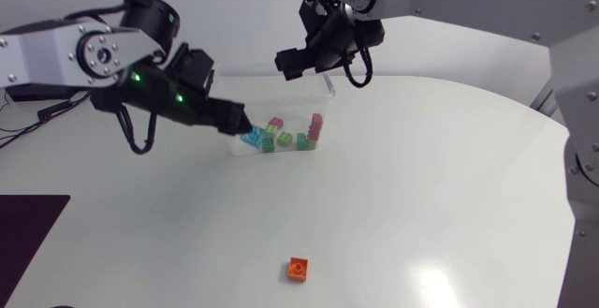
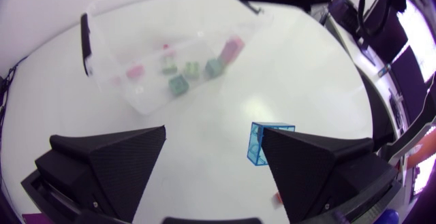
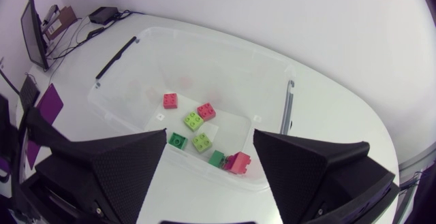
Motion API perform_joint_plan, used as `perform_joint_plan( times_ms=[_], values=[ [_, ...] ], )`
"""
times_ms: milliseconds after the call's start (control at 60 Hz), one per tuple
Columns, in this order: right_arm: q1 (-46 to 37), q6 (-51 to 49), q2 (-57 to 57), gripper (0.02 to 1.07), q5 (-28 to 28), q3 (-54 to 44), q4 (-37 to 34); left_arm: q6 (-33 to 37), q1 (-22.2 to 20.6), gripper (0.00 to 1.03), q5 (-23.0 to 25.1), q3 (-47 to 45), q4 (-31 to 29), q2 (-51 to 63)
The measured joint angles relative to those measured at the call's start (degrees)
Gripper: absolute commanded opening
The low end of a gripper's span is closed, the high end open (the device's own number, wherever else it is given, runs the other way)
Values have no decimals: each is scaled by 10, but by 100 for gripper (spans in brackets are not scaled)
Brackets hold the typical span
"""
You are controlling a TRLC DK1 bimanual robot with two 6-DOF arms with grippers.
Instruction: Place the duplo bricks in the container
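Note:
A clear plastic container (image 1: 281, 97) stands at the back middle of the table and holds several green, pink and red duplo bricks (image 1: 305, 138). My left gripper (image 1: 241, 121) hangs open at its front left corner. A translucent blue brick (image 2: 261, 142) lies against the inner face of one finger (image 2: 320, 166); the other finger is well clear of it. My right gripper (image 3: 210, 134) is open above the container (image 3: 204, 40), nothing between its fingers, with the bricks (image 3: 193, 120) below. An orange brick (image 1: 299, 269) lies alone near the table's front edge.
The container has black clip handles at both ends (image 3: 289, 105). A dark mat (image 1: 28, 228) covers the table's front left corner. White tabletop (image 1: 421, 177) spreads right of and in front of the container.

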Motion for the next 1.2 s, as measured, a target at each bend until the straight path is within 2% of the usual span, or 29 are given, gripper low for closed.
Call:
perform_joint_plan(
  times_ms=[217, 550, 817, 1200],
  values=[
    [-10, 15, -28, 97, -37, -4, 0, -56, 17, 95, 17, 88, 44, 43],
    [-21, 34, -34, 97, -104, -7, 1, -101, 30, 95, 0, 130, 119, 126],
    [-13, 41, -42, 97, -128, -15, 2, -117, 36, 95, -11, 185, 129, 151],
    [2, 45, -41, 97, -135, -13, 5, -119, 32, 95, -13, 190, 129, 155]
  ],
)
